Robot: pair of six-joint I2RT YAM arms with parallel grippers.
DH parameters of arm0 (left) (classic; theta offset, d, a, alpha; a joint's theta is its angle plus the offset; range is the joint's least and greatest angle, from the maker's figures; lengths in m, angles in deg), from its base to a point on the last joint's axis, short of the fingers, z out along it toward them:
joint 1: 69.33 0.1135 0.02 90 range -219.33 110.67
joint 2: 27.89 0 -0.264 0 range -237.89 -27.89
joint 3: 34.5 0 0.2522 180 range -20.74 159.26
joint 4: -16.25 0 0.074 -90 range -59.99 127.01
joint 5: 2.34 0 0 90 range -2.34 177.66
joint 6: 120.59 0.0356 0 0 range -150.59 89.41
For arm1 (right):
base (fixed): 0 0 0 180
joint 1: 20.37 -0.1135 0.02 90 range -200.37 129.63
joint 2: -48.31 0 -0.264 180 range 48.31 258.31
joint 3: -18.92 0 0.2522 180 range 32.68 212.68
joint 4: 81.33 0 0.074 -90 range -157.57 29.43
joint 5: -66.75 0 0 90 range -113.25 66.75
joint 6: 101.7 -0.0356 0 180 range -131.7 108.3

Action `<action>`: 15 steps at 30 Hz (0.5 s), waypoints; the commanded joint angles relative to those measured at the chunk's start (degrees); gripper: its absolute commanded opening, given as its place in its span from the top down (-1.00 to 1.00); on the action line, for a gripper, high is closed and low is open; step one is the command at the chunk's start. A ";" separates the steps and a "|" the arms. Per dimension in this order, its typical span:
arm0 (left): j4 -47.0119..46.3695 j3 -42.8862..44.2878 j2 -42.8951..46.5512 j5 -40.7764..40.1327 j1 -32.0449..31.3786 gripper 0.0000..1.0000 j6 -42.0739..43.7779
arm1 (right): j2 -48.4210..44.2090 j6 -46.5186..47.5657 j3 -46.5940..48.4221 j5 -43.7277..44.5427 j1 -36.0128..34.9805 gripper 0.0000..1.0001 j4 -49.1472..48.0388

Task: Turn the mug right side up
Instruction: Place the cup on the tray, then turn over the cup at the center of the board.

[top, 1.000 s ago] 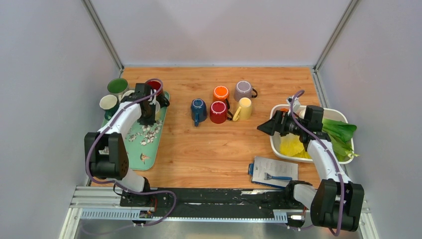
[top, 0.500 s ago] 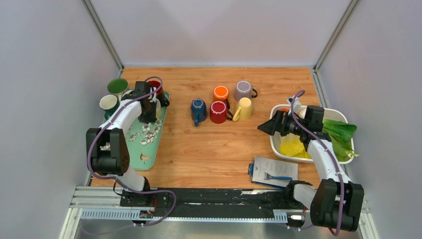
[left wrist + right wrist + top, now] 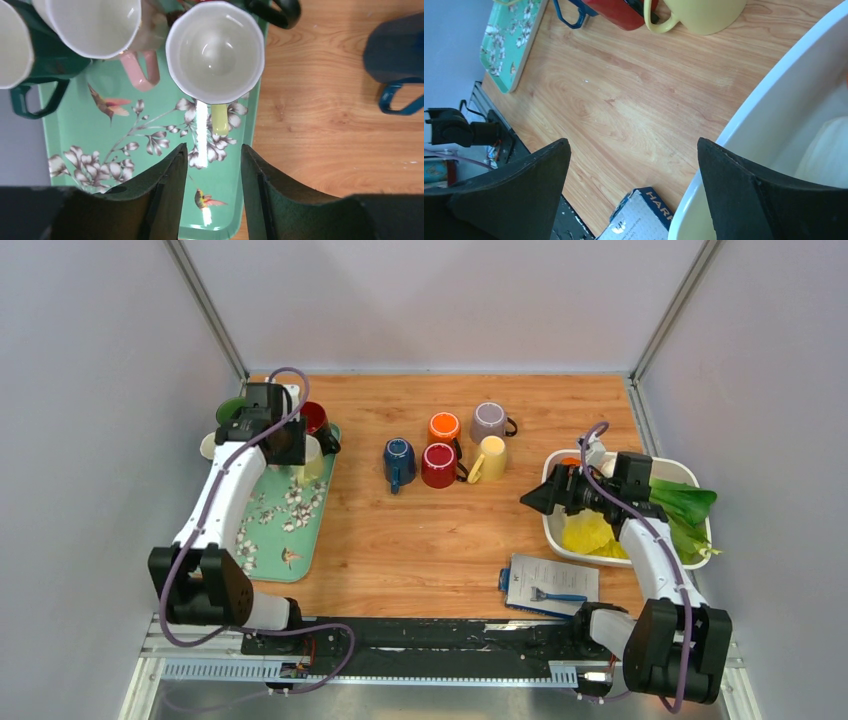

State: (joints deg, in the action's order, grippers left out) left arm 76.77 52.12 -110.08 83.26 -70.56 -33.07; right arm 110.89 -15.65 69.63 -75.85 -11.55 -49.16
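A pale yellow-green mug [image 3: 312,456] stands upright on the green floral tray [image 3: 300,540]; the left wrist view shows its white inside [image 3: 215,50] and its handle pointing toward me. My left gripper [image 3: 283,444] is open and empty above the tray, just short of that mug [image 3: 212,150]. Blue [image 3: 398,458], red [image 3: 438,466], orange [image 3: 444,427], grey-purple [image 3: 489,421] and yellow [image 3: 491,457] mugs sit bottom-up mid-table. My right gripper [image 3: 530,498] is open and empty [image 3: 634,145], at the left rim of a white bin [image 3: 556,525].
Other upright mugs crowd the tray's far end: a green one [image 3: 232,410], a white-lined dark green one [image 3: 209,447], a dark red one [image 3: 315,417]. The bin holds leafy greens [image 3: 685,505]. A razor pack [image 3: 548,585] lies near the front right.
My left gripper has risen off the pale yellow-green mug, which now stands uncovered on the tray. The right arm has barely moved.
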 commanded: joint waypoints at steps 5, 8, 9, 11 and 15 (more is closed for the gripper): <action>-4.54 -0.35 13.35 11.40 0.49 -0.06 6.11 | -0.14 9.95 10.46 5.81 0.41 -1.00 0.53; -8.98 -4.00 18.75 16.63 0.33 -0.07 6.71 | 2.50 8.34 15.16 7.20 0.00 -1.00 -0.72; -10.80 -5.57 19.75 18.62 0.26 -0.07 6.70 | 3.26 8.86 16.61 7.75 -0.45 -1.00 -0.75; -12.68 -7.66 22.14 21.44 -0.49 -0.07 7.05 | 4.72 11.57 18.80 9.26 -2.11 -1.00 -0.06; -14.47 -11.41 25.52 28.30 -2.98 -0.07 8.05 | 6.66 18.03 22.05 17.56 -9.47 -1.00 2.38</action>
State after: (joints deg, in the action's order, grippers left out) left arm 67.44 43.40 -87.02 101.51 -71.74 -27.17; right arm 116.09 -5.20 87.93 -65.91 -14.78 -47.69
